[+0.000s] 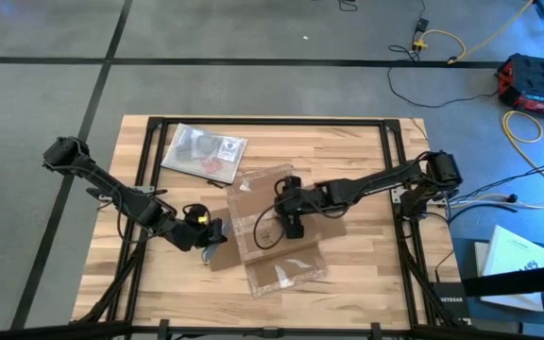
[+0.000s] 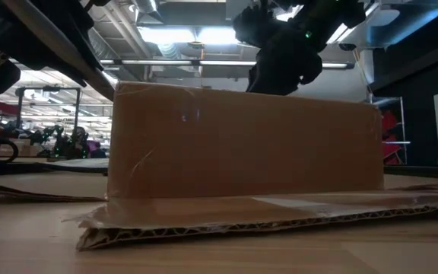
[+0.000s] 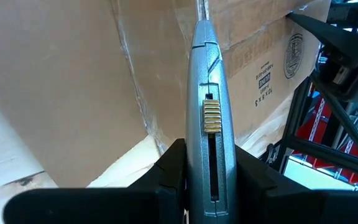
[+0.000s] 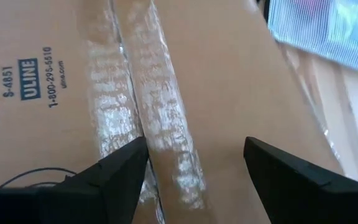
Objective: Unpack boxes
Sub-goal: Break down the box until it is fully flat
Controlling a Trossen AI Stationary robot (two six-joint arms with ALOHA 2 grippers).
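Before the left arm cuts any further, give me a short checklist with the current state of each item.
1. Left claw shut on the utility knife: ok.
2. Knife tip at the box side: ok; blade contact with the tape: cannot tell.
3. Right claw open over the box top, astride the clear tape seam: ok.
4. Right claw pressing the box steady: cannot tell.
5. Plastic bag apart from the box: ok.

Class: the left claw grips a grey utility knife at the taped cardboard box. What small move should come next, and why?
Probably draw the grey metal utility knife, held in the left claw, along the shiny clear tape strip. The shallow brown cardboard box looks still taped, and the open right claw is over it.
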